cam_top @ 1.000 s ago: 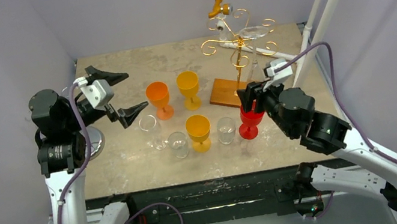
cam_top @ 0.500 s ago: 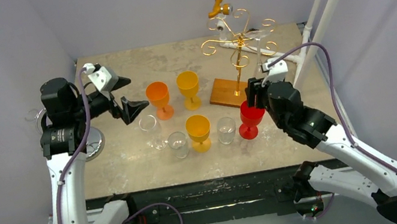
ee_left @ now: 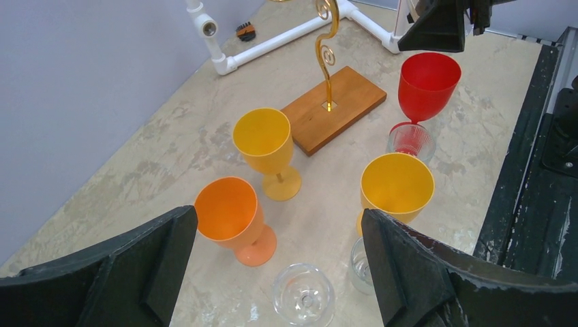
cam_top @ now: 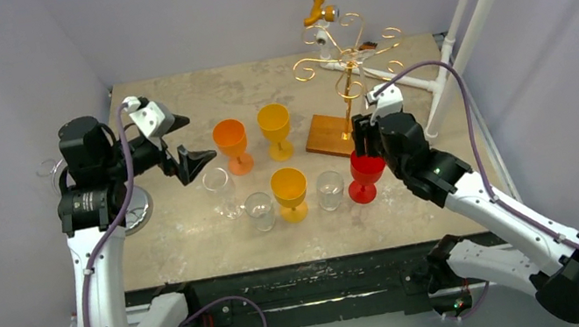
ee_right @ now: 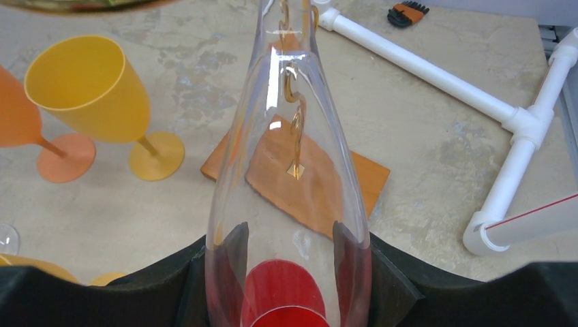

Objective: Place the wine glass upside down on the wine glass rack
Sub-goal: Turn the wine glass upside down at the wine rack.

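A: How is the table [cam_top: 191, 233] found?
B: Hard, flat, crowded with goblets [cam_top: 289, 186]; little room is left round the rack [cam_top: 348, 82] at the back right.
A: And the glass [ee_right: 286, 170]?
B: Gripped by its bowl in the right tool [cam_top: 366, 135], near the rack's base. It is judged light, slick, fragile, so a gentle hold is advised. The left tool [cam_top: 201, 135] is spread wide and empty.

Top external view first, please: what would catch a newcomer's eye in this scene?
Bright goblets stand mid-table: an orange goblet, two yellow goblets and a red goblet. Behind them rises the curly gold wine glass rack on its wooden base. The right gripper clamps a clear wine glass over the red goblet.
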Robot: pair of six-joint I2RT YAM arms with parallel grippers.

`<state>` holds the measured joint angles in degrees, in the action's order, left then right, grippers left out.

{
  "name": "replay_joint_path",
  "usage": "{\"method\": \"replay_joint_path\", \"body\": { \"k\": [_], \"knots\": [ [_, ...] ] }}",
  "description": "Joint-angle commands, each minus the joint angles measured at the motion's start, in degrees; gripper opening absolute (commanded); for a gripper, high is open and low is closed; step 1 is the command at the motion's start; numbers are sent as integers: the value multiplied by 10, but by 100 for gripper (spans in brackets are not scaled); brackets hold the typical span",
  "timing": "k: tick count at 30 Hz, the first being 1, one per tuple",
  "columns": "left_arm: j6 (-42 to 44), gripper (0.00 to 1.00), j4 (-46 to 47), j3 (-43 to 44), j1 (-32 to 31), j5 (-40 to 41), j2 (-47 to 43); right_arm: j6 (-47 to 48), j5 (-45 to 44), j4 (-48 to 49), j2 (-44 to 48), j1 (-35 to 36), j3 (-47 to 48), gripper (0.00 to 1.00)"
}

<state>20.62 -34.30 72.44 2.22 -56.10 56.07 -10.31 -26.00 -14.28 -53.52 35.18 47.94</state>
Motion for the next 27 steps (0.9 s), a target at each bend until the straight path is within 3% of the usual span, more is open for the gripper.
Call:
{"method": "replay_joint_path", "body": {
  "k": [1,27],
  "knots": [
    [22,100,-22,26,2,7,-2,33,19,57,-16,-4,2,0],
    [28,100,-13,20,2,19,-17,98,100,94,-19,-5,-18,0]
  ]
}}
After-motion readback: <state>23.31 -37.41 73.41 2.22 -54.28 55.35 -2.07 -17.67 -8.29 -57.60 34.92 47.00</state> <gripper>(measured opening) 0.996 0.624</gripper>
